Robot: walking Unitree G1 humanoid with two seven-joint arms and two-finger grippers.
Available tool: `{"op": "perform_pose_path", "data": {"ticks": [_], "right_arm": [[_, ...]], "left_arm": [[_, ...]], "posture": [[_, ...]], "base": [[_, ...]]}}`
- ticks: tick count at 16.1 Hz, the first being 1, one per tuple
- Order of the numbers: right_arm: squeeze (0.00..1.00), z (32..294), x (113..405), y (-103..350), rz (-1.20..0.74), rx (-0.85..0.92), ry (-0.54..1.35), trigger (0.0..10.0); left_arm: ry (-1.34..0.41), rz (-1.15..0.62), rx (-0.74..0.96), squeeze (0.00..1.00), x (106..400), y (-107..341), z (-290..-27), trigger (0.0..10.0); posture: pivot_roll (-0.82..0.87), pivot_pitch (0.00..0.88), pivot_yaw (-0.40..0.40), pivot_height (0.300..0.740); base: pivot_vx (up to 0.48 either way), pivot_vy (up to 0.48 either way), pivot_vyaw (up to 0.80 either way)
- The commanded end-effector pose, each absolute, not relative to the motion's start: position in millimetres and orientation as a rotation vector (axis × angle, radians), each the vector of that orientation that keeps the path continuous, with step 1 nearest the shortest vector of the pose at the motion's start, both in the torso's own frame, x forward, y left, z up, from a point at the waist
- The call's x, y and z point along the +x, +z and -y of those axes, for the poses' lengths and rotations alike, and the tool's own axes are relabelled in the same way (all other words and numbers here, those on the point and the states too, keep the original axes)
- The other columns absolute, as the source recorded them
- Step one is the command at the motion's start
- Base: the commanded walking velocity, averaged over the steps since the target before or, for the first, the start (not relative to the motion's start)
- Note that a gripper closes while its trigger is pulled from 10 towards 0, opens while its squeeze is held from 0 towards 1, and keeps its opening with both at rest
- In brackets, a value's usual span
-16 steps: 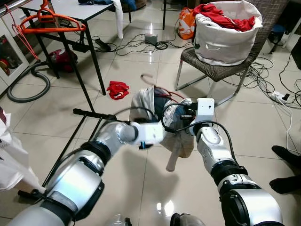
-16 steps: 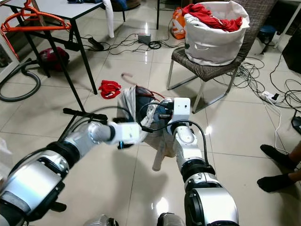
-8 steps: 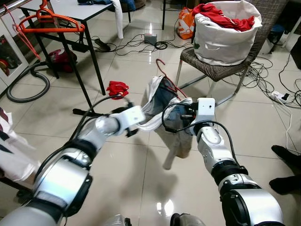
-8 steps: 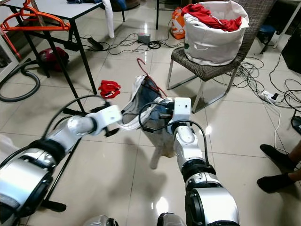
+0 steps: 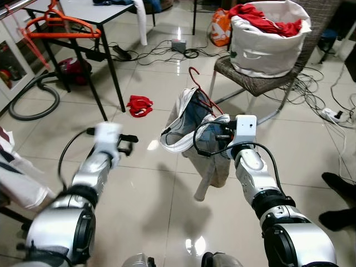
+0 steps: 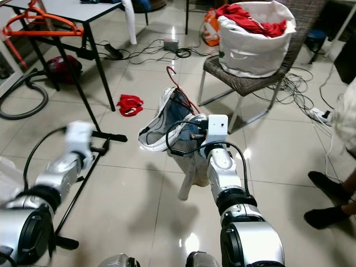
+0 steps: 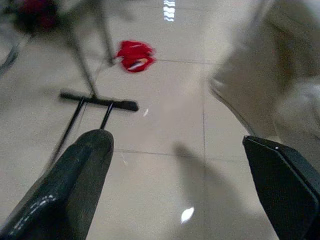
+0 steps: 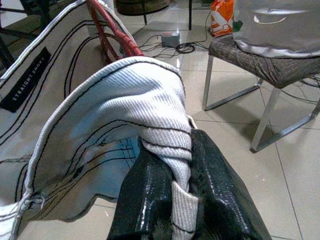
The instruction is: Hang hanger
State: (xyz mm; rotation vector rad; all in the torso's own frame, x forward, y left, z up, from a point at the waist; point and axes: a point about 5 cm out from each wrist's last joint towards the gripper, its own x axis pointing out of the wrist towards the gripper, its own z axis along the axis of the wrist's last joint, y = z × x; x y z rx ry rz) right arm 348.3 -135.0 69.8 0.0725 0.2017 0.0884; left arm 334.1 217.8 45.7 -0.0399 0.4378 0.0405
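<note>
Change: left gripper (image 7: 175, 190) now pulled off the grey-white garment (image 5: 189, 119) and swung out to the robot's left, blurred, above the black rack base (image 5: 111, 136); a second ago it reached into the cloth beside the right one.
Garment: sags lower on its left side than half a second ago, waistband loop drooping.
Left gripper: fingers (image 7: 75, 185) spread wide, holding nothing, floor tiles between them.
Right gripper (image 8: 175, 200): fingers clamped tight on a fold of the garment's ribbed hem.
Red hanger (image 5: 199, 92): threaded inside the garment, hook (image 5: 193, 70) sticking up above it, in front of the wicker chair (image 5: 261, 83).
Orange hangers (image 5: 58, 28): on the clothes rack, far left.
</note>
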Motion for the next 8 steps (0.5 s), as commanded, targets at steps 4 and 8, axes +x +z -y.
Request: {"op": "perform_pose_path", "data": {"ticks": [4,8], "right_arm": [[0.16,145,345,74,-0.128,0.036,0.080,10.0],[0.16,147,344,72,-0.126,0.039,0.064,10.0]], "left_arm": [[0.092,-0.364,-0.094,0.00,313,24,-203,10.0],[0.027,-0.267,0.007,0.00,298,17,-183,10.0]], "posture": [[-0.10,0.000,0.031,0.740],[-0.09,0.000,0.034,0.740]], "base": [[0.000,0.000,0.00],[0.000,0.000,0.00]]}}
